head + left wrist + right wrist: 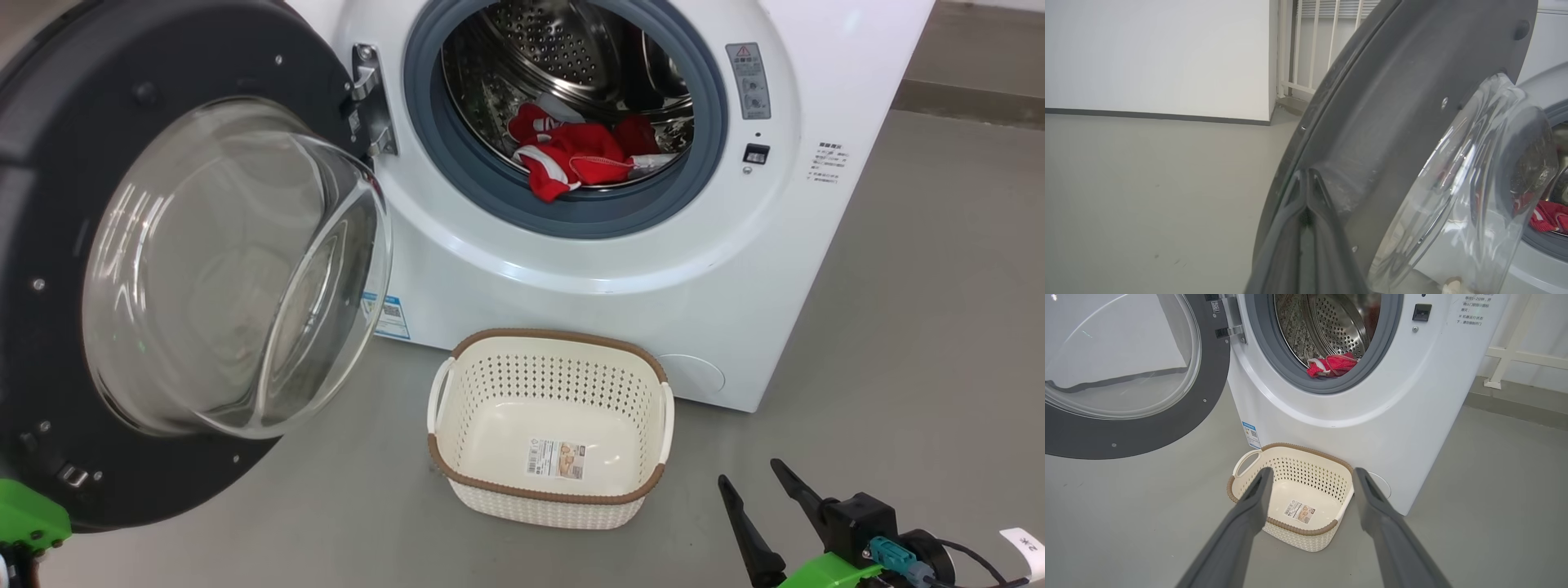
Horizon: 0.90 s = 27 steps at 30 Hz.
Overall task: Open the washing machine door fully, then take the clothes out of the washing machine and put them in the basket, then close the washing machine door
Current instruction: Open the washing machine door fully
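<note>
Head view: red clothes (571, 159) lie in the washing machine (637, 278)'s perforated steel drum (563, 49). The cream perforated basket (555, 380) before the machine holds 1 paper label (557, 460). The washing machine door (49, 245) hangs open at the machine's left.

Left wrist view: left gripper (1306, 181), 2 fingers pressed together against the door's dark rim.

Right wrist view: right gripper (1312, 471) spread wide before the machine.

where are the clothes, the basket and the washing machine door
the clothes (575, 159), head view, middle of the red fabric heap
the basket (555, 333), head view, brown far rim
the washing machine door (57, 163), head view, dark rim left of the glass bowl
</note>
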Tool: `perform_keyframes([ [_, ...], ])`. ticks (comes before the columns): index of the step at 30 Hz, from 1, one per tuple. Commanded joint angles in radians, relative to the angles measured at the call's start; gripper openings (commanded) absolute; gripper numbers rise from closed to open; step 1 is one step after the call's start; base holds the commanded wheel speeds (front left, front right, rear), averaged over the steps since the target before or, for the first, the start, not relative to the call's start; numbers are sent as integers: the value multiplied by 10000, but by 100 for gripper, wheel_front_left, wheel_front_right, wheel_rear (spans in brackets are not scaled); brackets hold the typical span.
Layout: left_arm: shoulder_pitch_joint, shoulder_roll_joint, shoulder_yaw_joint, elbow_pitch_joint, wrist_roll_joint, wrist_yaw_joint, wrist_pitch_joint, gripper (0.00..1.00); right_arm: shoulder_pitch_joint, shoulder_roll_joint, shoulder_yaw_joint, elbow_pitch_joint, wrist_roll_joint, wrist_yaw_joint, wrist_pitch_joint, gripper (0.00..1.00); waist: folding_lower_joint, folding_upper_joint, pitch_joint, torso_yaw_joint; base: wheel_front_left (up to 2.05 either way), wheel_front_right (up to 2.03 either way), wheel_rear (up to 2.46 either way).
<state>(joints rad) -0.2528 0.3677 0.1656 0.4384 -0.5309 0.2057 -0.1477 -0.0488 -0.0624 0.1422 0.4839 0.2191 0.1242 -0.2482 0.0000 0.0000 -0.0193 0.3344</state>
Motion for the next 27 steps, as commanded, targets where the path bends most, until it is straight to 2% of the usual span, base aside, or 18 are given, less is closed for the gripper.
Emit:
perform_keyframes([
  [1,-477,548,447,-68,-151,-45,-88,0,-361,-39,237,-185,58,65,-136,100,0,0,-40,-30,0,0,0],
  [9,-143,466,488,-526,-346,-177,-170,0,-357,43,174,-96,114,65,-136,100,0,0,-318,-224,0,0,0],
  [10,-41,451,495,-708,-351,-162,-176,22,-342,55,159,-99,131,65,-136,100,0,0,-360,-258,0,0,0],
  [11,73,439,497,-917,-341,-132,-174,48,-324,65,152,-99,147,65,-136,100,0,0,-406,-296,0,0,0],
  [12,189,430,494,-1148,-330,-109,-166,100,-308,75,148,-104,163,65,-136,100,0,0,-447,-337,0,0,0],
  [19,1172,316,397,-3333,-97,230,-43,100,-255,114,96,-279,294,65,-136,100,0,0,-651,-807,0,0,0],
  [23,1456,16,189,-4519,-183,88,-230,100,-328,118,69,-475,445,65,-136,100,0,0,-592,-1096,0,0,0],
  [27,1648,-151,-106,-4953,-209,-107,-300,100,-441,119,-128,-572,389,65,-136,100,0,0,-494,-1446,0,0,0],
])
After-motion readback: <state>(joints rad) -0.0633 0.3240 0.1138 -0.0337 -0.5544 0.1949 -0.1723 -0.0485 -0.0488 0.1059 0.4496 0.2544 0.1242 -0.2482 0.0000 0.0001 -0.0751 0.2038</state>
